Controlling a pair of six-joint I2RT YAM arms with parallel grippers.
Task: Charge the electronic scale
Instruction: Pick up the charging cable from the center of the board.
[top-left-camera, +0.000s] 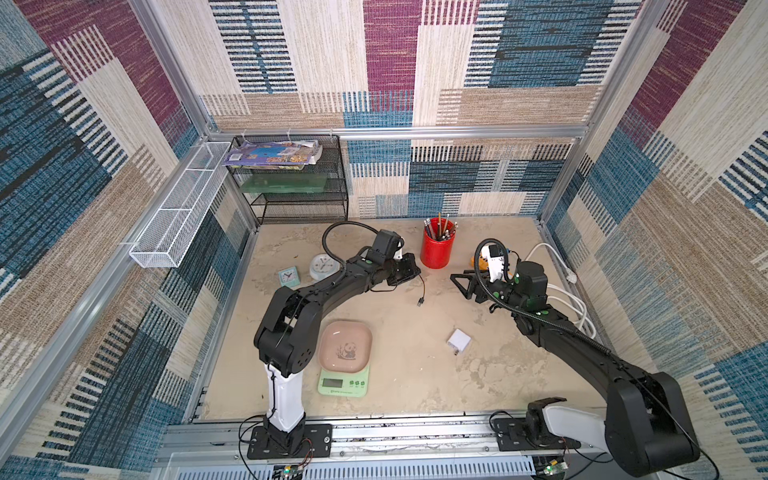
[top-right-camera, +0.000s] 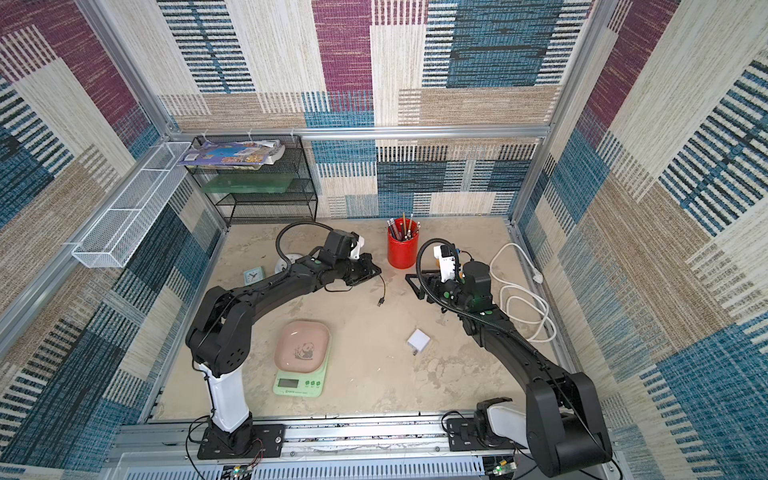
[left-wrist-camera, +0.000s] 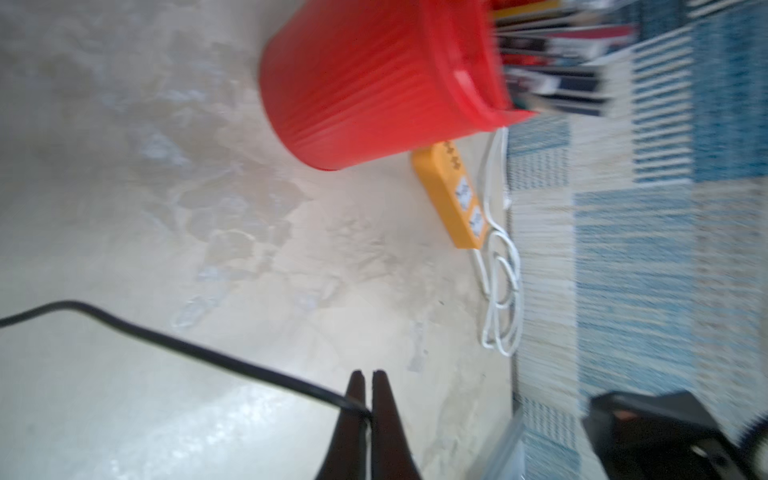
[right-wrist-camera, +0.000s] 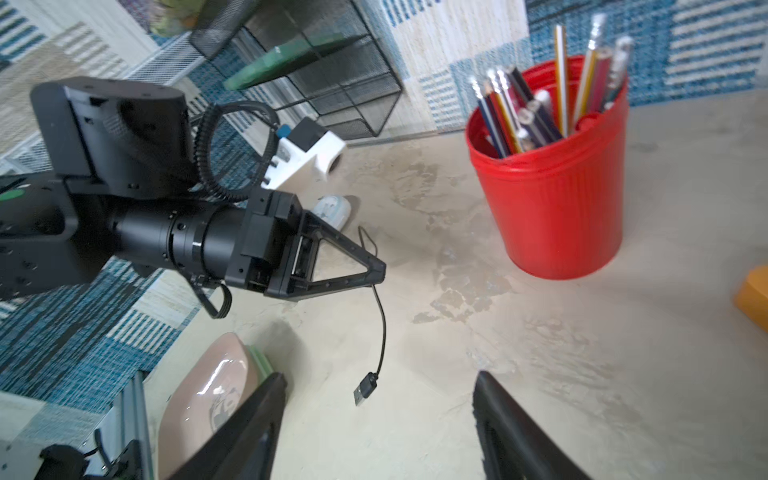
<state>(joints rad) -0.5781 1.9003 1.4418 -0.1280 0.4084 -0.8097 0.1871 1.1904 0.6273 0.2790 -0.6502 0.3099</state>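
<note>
Woven walls (top-left-camera: 390, 62) with blue, purple and tan blocks stand around a sandy-colored table (top-left-camera: 415, 374). At the back left sits a black wire shelf (top-left-camera: 291, 191). Two black arms reach in from the front edge. The left arm (top-left-camera: 324, 299) bends toward the middle, and the left gripper (left-wrist-camera: 368, 376) is pinched tight on a thin black cable (right-wrist-camera: 382, 328). The right arm (top-left-camera: 573, 345) reaches in from the other side, and the right gripper (top-left-camera: 460, 286) has its jaws spread wide with nothing between them. A red cup (top-left-camera: 436, 251) full of pencils stands near the back, between the two grippers. The electronic scale (top-left-camera: 343, 384) sits near the front edge, just beside the left arm's base, with its pink panda tray on top. An orange power strip (left-wrist-camera: 453, 195) lies to the right of the red cup, with a white cord (top-left-camera: 577, 307) looped near the right wall. A round white clock (top-left-camera: 322, 266) lies just behind the left arm. A small white charger block (top-left-camera: 459, 341) lies to the right of the scale. The cable's plug (right-wrist-camera: 365, 388) hangs low, maybe touching the table; I cannot tell.
</note>
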